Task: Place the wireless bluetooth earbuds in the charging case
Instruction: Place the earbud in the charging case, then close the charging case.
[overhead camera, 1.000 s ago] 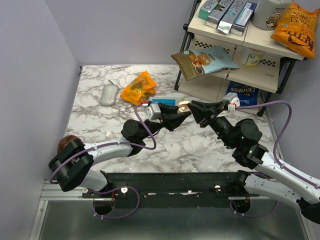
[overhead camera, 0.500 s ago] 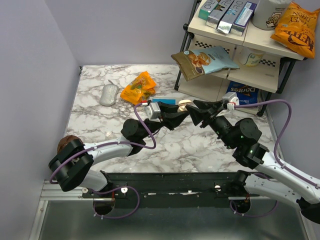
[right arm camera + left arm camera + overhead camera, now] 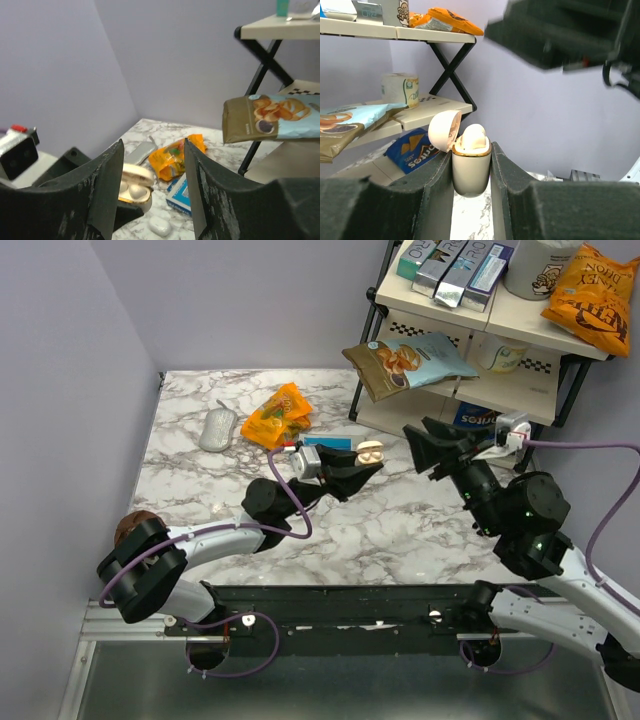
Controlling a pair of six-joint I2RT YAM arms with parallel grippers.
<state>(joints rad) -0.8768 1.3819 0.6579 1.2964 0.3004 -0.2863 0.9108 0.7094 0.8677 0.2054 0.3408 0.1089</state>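
From above, my left claw (image 3: 366, 464) is closed on the charging case (image 3: 371, 452) and holds it, open, above the middle of the marble worktop (image 3: 200, 490). My right claw (image 3: 416, 450) hangs just right of the case and apart from it, spread wide with nothing in it, close to the shelf rack (image 3: 470, 350) at the far right. Toward the far left of the worktop lie a grey mouse (image 3: 217, 429) and an orange snack bag (image 3: 278, 415). A blue-and-white box (image 3: 325, 444) lies just beyond my left wrist.

Through my left wrist camera, the case stands upright between my jaws, pinched at its lower body. Its lid (image 3: 443, 131) tips back to the left on the hinge. The wireless bluetooth earbuds (image 3: 472, 137) show as a cream rounded top rising above the gold rim. I cannot tell from here whether both are in. A blurred dark bulk of my right arm (image 3: 560, 35) fills the upper right. Low on the left, a blue chip bag (image 3: 412, 150) lies under the rack.

Through my right wrist camera, my jaws stand wide with only air between them. Low on the left, the open case shows two pale rounded shapes seated inside. Nearer, a small white rounded piece (image 3: 161, 226) lies on the worktop; I cannot tell what it is. The orange bag and the blue box lie beyond.
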